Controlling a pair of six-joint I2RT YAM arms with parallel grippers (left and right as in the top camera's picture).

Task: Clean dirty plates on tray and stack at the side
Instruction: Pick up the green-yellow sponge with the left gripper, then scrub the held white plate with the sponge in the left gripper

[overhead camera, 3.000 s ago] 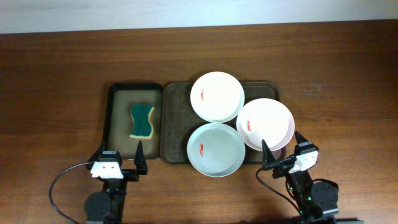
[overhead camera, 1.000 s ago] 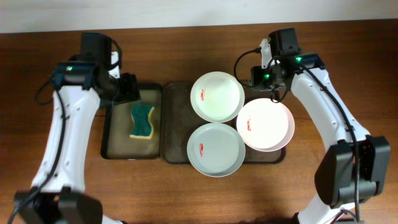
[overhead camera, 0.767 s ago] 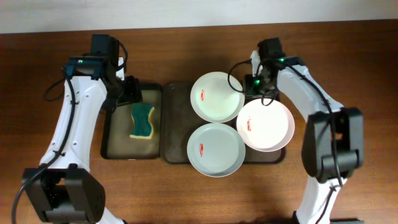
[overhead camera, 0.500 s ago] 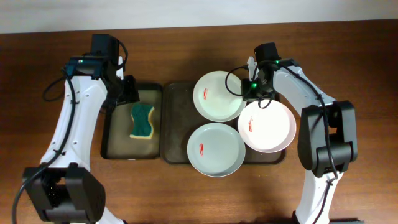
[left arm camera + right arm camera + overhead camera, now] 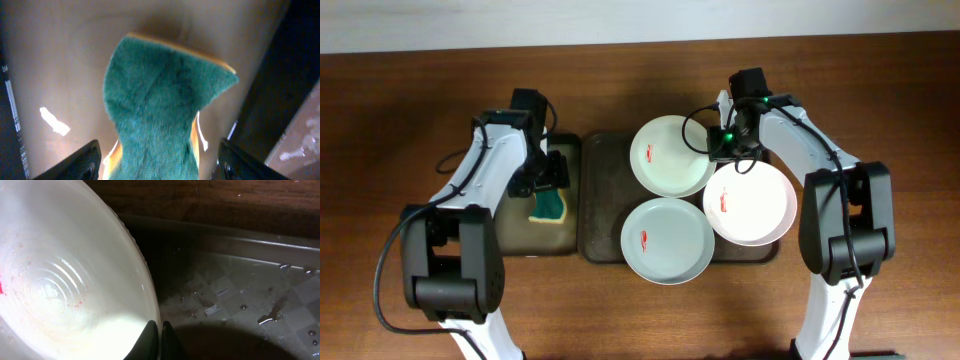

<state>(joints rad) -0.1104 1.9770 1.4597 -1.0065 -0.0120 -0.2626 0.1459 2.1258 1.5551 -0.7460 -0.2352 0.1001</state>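
- My left pincer: jaws apart, straddling the green sponge in the small tray. It is set so that one squeeze takes the sponge.
- My right pincer: looks clamped on the rim of the far plate. The thin edge is the only purchase a shallow dish gives.
- The far plate, right plate and near plate all lie in the big tray, each with a red smear.
- Nothing is stacked on the counter yet.

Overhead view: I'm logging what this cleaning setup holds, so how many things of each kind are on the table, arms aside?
Plates: 3
Trays: 2
Sponge: 1
Total: 6
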